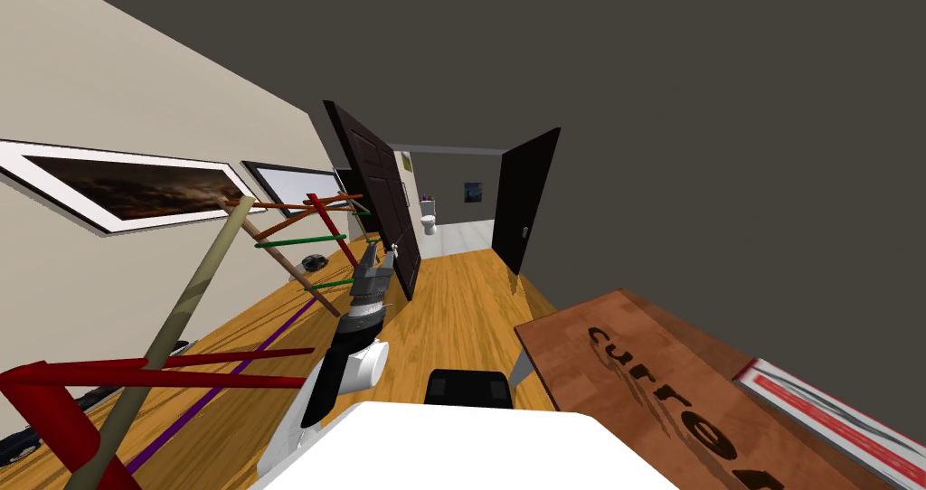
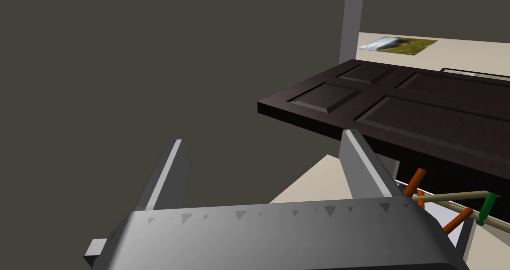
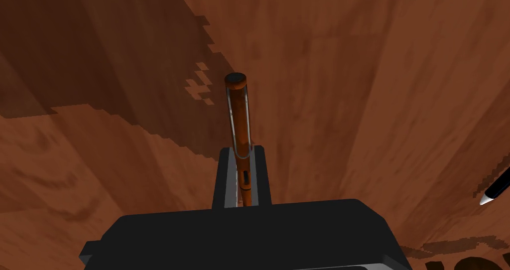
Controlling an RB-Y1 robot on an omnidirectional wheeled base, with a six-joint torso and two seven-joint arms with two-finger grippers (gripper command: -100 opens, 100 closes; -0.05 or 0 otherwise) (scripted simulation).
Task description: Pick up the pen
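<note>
- Right wrist view has the pen (image 3: 238, 107) where I want it. My right claw (image 3: 242, 152) is closed on its lower barrel, one blade pressing each side. The orange body, with its wire clip and dark cap, sticks out past the tips.
- Gripping near one end leaves most of the length free. I judge the hold narrow, and a quick swing could make the pen pivot between the blades.
- Beneath it lies the brown wooden table (image 3: 348, 82). I cannot tell whether the pen is clear of the top or touching it, though the broad shadow thrown to one side suggests my hand rides above the wood.
- A black pen (image 3: 495, 190) with a pale tip lies on the wood, well apart from my grip and so out of the way.
- Head view shows my left arm stretched ahead toward the dark door (image 1: 398, 213), beside the rack of coloured rods (image 1: 307, 240). The left claw (image 2: 263, 140) is spread wide with nothing between its fingers, parked away from the work.
- The grasp looks made to me, and a straight, slow lift is what remains.
</note>
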